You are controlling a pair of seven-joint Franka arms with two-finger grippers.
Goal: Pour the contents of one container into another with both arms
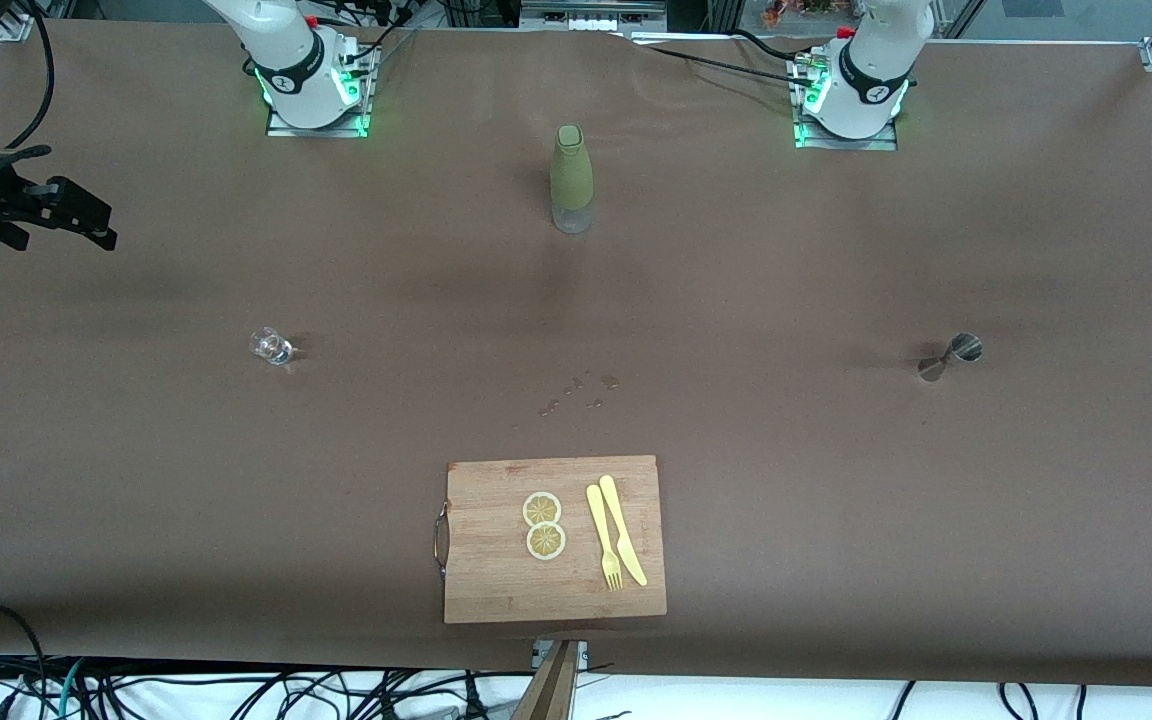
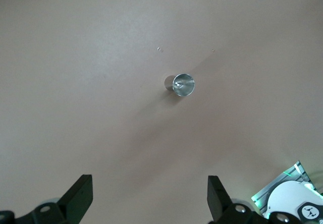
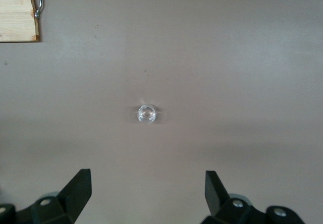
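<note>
A small clear glass (image 1: 270, 346) stands toward the right arm's end of the table. A metal jigger (image 1: 950, 356) stands upright toward the left arm's end. Only parts of the left arm (image 1: 861, 80) and right arm (image 1: 301, 70) show in the front view. In the left wrist view my left gripper (image 2: 150, 193) hangs open high over the table, with the jigger (image 2: 180, 85) below it. My right gripper (image 3: 149, 188) is likewise open and empty, high over the glass (image 3: 147, 113).
A green-sleeved bottle (image 1: 571, 180) stands upright between the two bases. A wooden cutting board (image 1: 496, 580) near the front edge carries two lemon slices (image 1: 543, 525), a yellow knife (image 1: 624, 530) and a fork (image 1: 604, 537). Small wet drops (image 1: 581, 392) lie mid-table. Its corner (image 3: 17, 12) shows in the right wrist view.
</note>
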